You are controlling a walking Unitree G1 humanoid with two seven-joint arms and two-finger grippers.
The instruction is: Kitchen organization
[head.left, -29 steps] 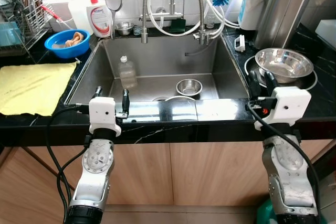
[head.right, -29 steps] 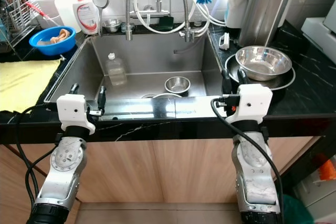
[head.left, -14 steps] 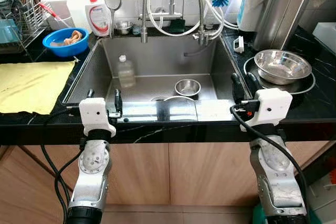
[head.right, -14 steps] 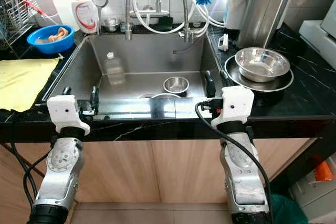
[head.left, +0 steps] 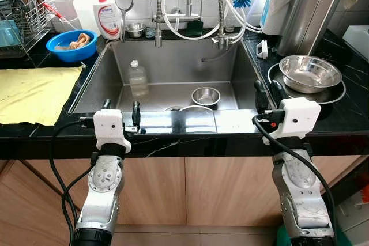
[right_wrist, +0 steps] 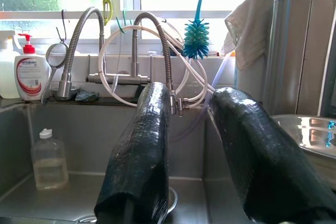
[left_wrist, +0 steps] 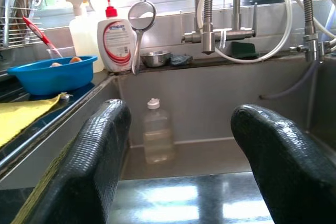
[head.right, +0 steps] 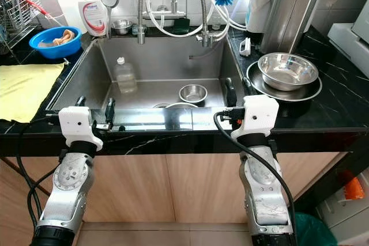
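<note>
Left pincer (head.left: 120, 113) and right pincer (head.left: 264, 93) released, empty, poised at table (head.left: 190, 124) edge before sink (head.left: 173, 70).

We hold both silver arms raised in front of us, wrists level. Our left gripper (head.left: 121, 113) points to the far side with its fingers spread wide. Our right gripper (head.left: 264, 94) points the same way, its fingers parted too.

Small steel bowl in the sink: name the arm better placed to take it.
Right, probably. The small steel bowl lies right of the sink's middle, nearer the open right gripper than the left gripper.
</note>
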